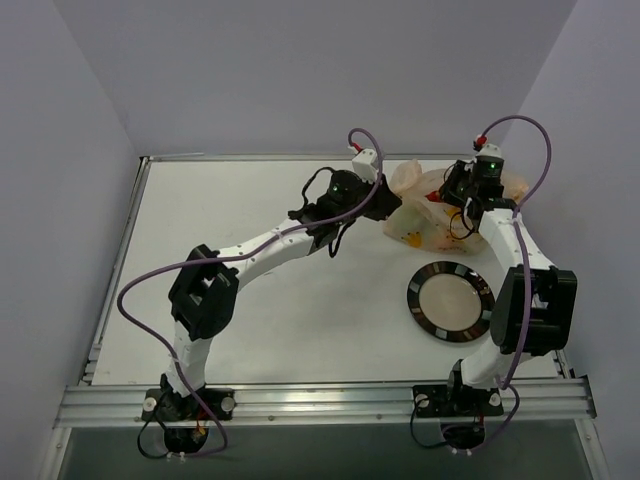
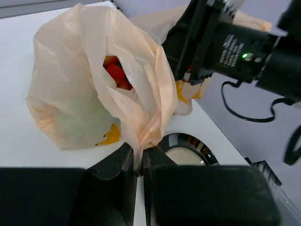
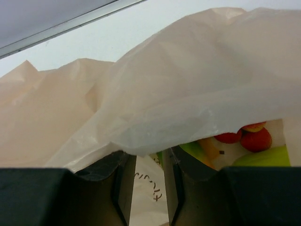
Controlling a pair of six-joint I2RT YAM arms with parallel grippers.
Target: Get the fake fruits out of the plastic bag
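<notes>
The plastic bag lies at the far right of the table, pale peach and crinkled. My left gripper is shut on a pinched edge of the bag and holds its mouth up. Inside show red berries, a yellowish piece and a green shape behind the film. My right gripper is open, its fingertips under the bag's upper film at the mouth. Past it lie red berries, a green fruit and an orange-green mango. In the top view the left gripper and right gripper flank the bag.
A black-rimmed round plate lies on the table in front of the bag, near the right arm; its rim also shows in the left wrist view. The right arm's black wrist hangs close over the bag. Grey walls stand behind and to the right.
</notes>
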